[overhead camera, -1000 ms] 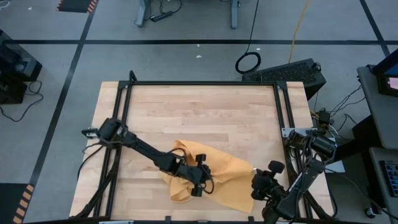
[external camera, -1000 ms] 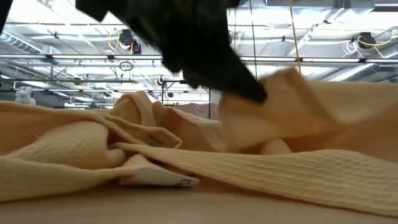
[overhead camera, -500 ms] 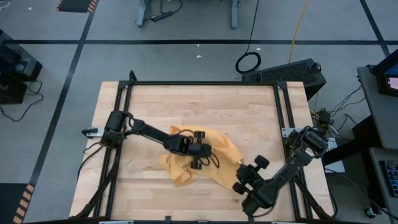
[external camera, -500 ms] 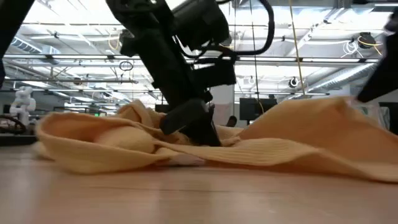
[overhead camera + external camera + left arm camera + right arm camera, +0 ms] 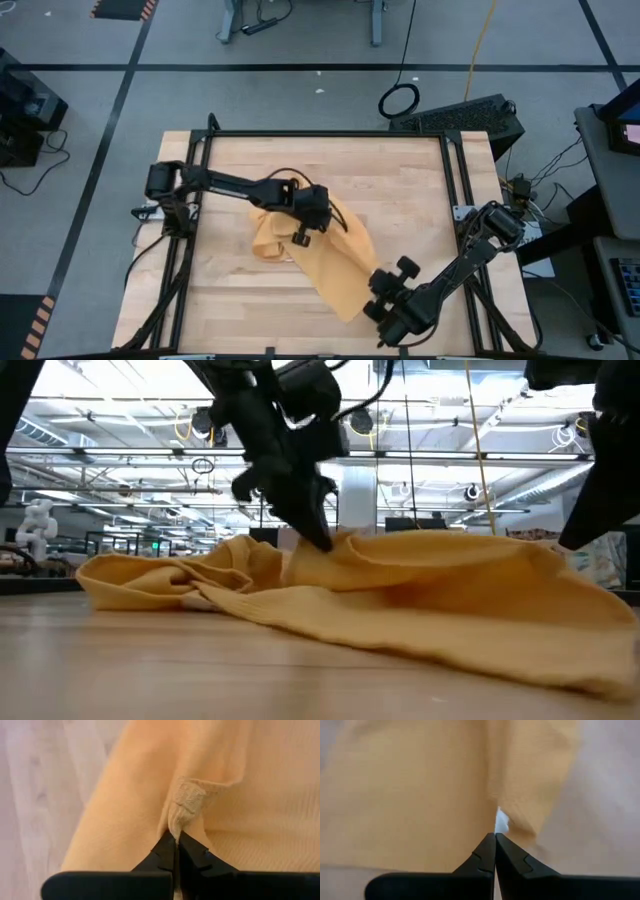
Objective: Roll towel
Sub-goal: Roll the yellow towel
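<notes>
We saw the towel lying crumpled across the middle of the wooden desk. The left gripper had its jaws clenched on a towel fold, and the right gripper pinched its near-right corner.

Grey floor crossed by black tape lines, pale wooden plank worktop inside a black metal frame. Behind it, probably a workshop hall: ceiling trusses, hanging lamps.
</notes>
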You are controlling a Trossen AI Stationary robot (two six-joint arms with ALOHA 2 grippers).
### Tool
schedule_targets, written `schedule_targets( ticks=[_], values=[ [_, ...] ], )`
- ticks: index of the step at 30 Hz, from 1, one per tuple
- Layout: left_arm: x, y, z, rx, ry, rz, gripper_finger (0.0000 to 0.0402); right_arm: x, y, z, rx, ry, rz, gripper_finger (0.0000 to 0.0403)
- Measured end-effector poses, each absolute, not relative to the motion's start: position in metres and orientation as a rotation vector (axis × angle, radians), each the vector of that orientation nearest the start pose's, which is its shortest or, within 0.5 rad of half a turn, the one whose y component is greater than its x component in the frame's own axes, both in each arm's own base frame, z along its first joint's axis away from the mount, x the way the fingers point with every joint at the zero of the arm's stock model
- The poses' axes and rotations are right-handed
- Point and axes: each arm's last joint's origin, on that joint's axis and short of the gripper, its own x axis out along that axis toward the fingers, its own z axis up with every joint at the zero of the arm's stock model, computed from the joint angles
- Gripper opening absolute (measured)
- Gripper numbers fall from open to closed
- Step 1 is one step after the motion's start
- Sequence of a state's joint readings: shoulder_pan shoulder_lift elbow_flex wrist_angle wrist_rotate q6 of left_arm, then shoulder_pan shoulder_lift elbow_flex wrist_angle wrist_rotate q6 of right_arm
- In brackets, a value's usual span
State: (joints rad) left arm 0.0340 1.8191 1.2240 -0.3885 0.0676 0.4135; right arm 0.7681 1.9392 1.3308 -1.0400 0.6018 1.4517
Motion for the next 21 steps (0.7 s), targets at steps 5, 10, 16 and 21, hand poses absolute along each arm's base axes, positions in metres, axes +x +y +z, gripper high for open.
schedule_targets(
  ticks=[5,10,16,21],
  values=[
    [0.368,-0.017,0.212,0.272,0.892,-0.329,0.0006,0.268,0.235,0.167,0.243,0.960,-0.603,0.0000],
    [0.359,-0.064,0.228,0.246,0.826,-0.443,0.0006,0.261,0.230,0.167,0.135,1.011,-0.624,0.0000],
    [0.353,-0.112,0.231,0.278,0.761,-0.502,0.0006,0.252,0.229,0.162,-0.029,1.045,-0.583,0.0013],
    [0.356,-0.121,0.234,0.284,0.706,-0.422,0.0006,0.227,0.242,0.158,-0.055,1.007,-0.598,0.0070]
  ],
)
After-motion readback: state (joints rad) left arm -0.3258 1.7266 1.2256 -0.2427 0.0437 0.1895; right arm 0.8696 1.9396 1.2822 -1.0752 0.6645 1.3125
